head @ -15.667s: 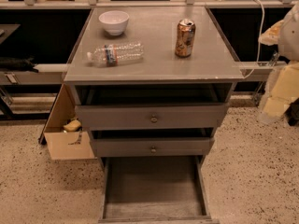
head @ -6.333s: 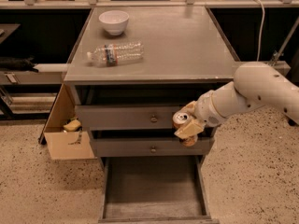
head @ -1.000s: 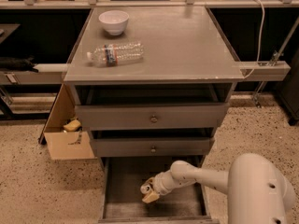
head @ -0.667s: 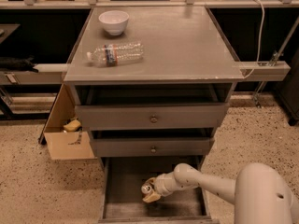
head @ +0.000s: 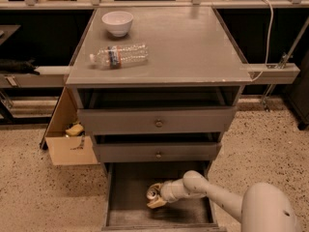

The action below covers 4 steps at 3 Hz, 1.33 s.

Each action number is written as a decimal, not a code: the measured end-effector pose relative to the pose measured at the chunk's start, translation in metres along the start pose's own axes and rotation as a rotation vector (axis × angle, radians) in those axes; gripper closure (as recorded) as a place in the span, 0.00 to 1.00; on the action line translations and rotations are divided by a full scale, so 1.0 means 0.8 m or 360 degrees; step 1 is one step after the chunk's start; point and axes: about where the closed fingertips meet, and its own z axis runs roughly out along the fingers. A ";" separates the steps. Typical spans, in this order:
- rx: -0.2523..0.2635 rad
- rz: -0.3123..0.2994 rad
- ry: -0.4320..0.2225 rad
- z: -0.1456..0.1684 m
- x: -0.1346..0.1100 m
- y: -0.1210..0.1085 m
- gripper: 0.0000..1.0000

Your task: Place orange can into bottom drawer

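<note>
The bottom drawer (head: 130, 211) is pulled open under two partly open grey drawers. My arm reaches down from the lower right into it. My gripper (head: 156, 197) is low inside the drawer, over the middle of its floor, and is shut on the orange can (head: 154, 192). The can lies tilted on its side with its silver top facing left, at or just above the drawer floor. Most of its body is hidden by the fingers.
A clear plastic water bottle (head: 119, 55) lies on the cabinet top, with a white bowl (head: 117, 22) behind it. A cardboard box (head: 67, 138) stands on the floor left of the cabinet. A cable and rail (head: 270, 71) run at the right.
The gripper has brought the can down from the cabinet top into the bottom drawer. The arm's white shoulder has moved lower.
</note>
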 end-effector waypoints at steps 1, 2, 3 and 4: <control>-0.0005 0.0026 -0.0095 0.000 0.010 -0.009 0.85; -0.0008 0.0040 -0.0135 -0.003 0.011 -0.011 0.60; -0.0008 0.0040 -0.0135 -0.003 0.011 -0.011 0.38; -0.0009 0.0040 -0.0135 -0.003 0.011 -0.011 0.14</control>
